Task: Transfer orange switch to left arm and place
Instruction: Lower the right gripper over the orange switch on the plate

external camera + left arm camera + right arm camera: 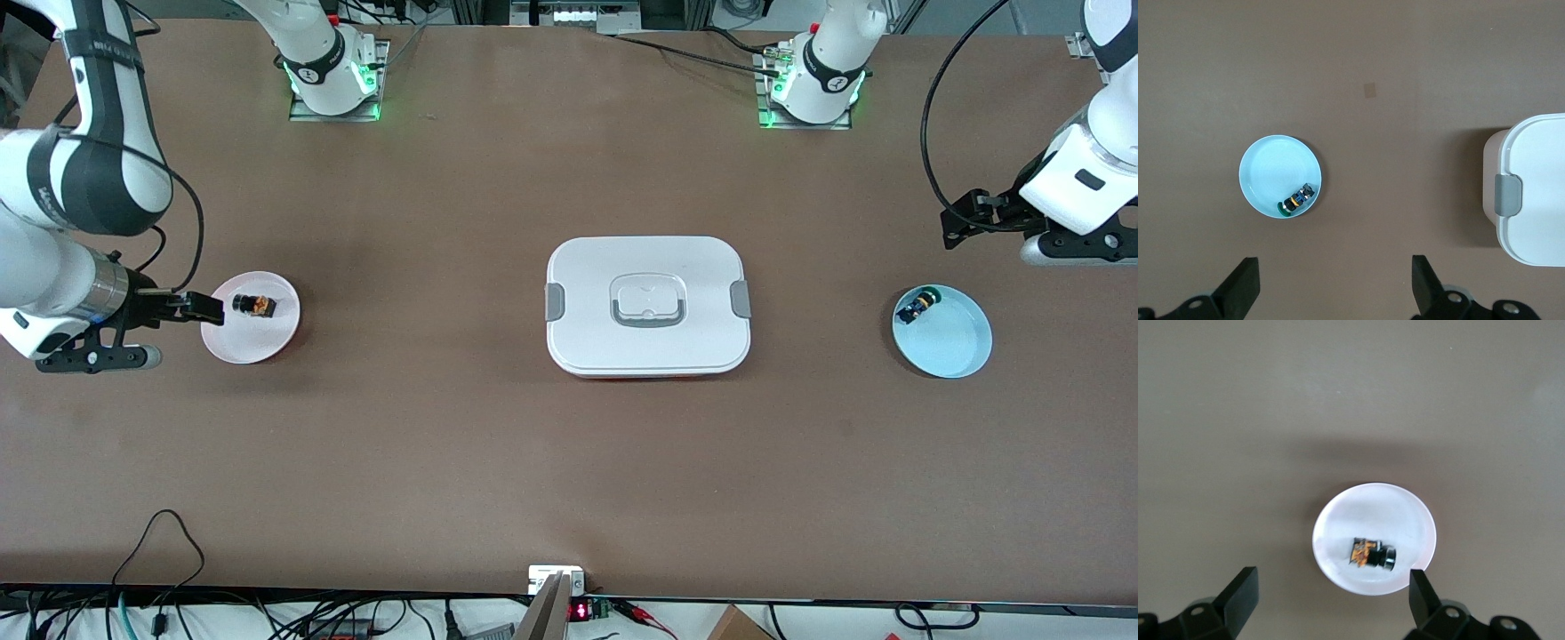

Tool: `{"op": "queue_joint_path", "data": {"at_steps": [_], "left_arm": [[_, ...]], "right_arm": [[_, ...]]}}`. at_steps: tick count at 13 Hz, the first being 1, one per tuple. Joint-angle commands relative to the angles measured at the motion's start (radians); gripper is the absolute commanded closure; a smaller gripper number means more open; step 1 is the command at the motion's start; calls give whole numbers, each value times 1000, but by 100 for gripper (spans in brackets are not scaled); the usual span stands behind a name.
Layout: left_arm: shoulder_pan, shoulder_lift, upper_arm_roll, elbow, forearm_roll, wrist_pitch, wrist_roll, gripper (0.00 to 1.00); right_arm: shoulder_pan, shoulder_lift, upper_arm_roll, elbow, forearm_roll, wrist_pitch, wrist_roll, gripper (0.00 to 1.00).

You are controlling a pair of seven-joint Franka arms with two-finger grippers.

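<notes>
The orange switch (253, 305) lies on its side in a small pale pink plate (267, 342) toward the right arm's end of the table. It also shows in the right wrist view (1371, 553), on the plate (1358, 507). My right gripper (203, 308) is open and empty, well above the table and short of that plate; its fingertips (1243, 587) stand wide apart. The white box (648, 347) sits mid-table. My left gripper (958, 227) is open and empty (1335, 280), over bare table near a blue plate.
The light blue plate (956, 347) toward the left arm's end holds a small black switch with a green-blue cap (917, 307); both show in the left wrist view (1271, 167) (1295, 200). The box's corner and grey latch (1509, 195) are there too.
</notes>
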Motion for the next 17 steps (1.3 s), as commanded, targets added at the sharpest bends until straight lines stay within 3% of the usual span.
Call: {"op": "queue_joint_path", "data": {"at_steps": [1,6,17], "left_arm": [[0,7,3,12,-8,2,20,0],[0,7,3,12,-8,2,20,0],[0,7,3,12,-8,2,22,0]], "right_arm": [[-11,-24,5,-127,-6,117,-19,0],[-19,-24,5,-267,-13,235,-21,0],[-65,77,5,-296,-11,264,-9,0]]}}
